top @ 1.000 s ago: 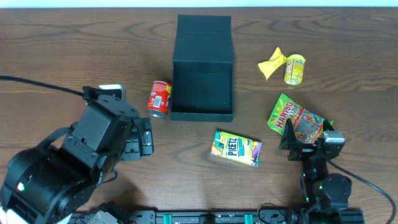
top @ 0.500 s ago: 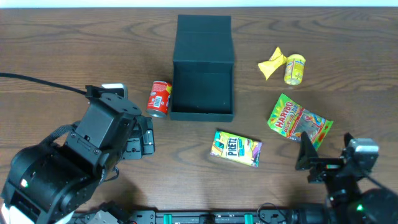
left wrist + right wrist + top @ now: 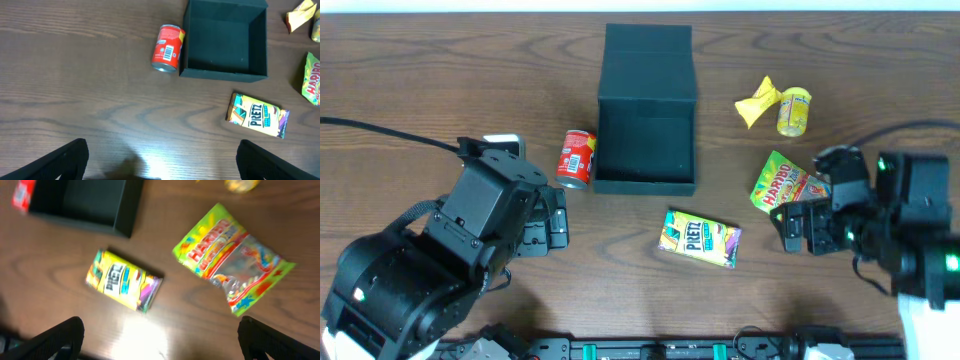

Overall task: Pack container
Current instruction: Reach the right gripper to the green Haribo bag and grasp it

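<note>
Green bag (image 3: 775,182) half under right arm (image 3: 912,205)

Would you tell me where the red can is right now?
Overhead view: the red metal can lies on its side left of centre, close beside the left wall of the open dark cardboard box.

Overhead: straight down over whole table (image 3: 440,90). Wrist views: lower, angled down, both sharing container (image 3: 225,40), pretz packet (image 3: 257,115).

The right arm (image 3: 910,225) covers the gummy bag's (image 3: 778,183) right half overhead.
</note>
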{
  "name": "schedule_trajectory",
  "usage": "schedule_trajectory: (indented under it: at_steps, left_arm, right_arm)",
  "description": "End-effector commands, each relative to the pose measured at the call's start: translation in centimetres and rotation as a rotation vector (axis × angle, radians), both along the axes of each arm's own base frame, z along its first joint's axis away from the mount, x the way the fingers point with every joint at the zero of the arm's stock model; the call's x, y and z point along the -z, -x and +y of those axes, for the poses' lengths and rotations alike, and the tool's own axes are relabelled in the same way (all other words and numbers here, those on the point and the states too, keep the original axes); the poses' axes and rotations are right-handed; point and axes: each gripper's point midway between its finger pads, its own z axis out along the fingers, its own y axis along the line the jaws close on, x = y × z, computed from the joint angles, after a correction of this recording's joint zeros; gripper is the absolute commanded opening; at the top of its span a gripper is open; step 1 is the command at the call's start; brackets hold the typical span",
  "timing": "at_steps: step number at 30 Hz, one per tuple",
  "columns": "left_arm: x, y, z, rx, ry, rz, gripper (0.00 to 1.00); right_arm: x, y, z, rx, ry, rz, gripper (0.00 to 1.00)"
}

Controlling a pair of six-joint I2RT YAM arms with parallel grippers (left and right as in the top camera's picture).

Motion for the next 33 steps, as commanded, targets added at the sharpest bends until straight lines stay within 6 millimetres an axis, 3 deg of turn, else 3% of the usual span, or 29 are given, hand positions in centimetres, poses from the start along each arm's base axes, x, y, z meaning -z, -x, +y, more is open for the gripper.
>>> schedule_trajectory:
  at_steps: [1, 7, 12, 15, 21, 33]
  left_arm:
    - [-0.3, 0.0, 0.0, 0.009, 0.002, -0.007, 0.95]
    - [-0.3, 0.0, 0.0, 0.01, 0.002, -0.007, 0.95]
    - [-0.3, 0.0, 0.0, 0.009, 0.002, -0.007, 0.95]
    - [-0.3, 0.0, 0.0, 0.01, 0.002, -0.007, 0.95]
    - [-0.3, 0.0, 0.0, 0.009, 0.002, -0.007, 0.95]
    - [-0.3, 0.0, 0.0, 0.009, 0.002, -0.007, 0.95]
  right_arm:
    - [-0.2, -0.7, 1.1, -0.142, -0.005, 0.006, 0.99]
    - [2.0, -1.9, -0.2, -0.148, 0.075, 0.091, 0.99]
    - [4.4, -1.7, -5.4, -0.062, 0.353, 0.248, 0.99]
    - [5.2, -1.9, -7.1, -0.067, 0.452, 0.302, 0.99]
    - [7.5, -1.1, -7.1, -0.25, 0.486, 0.458, 0.99]
    - [12.4, -4.1, -9.1, -0.31, 0.539, 0.593, 0.97]
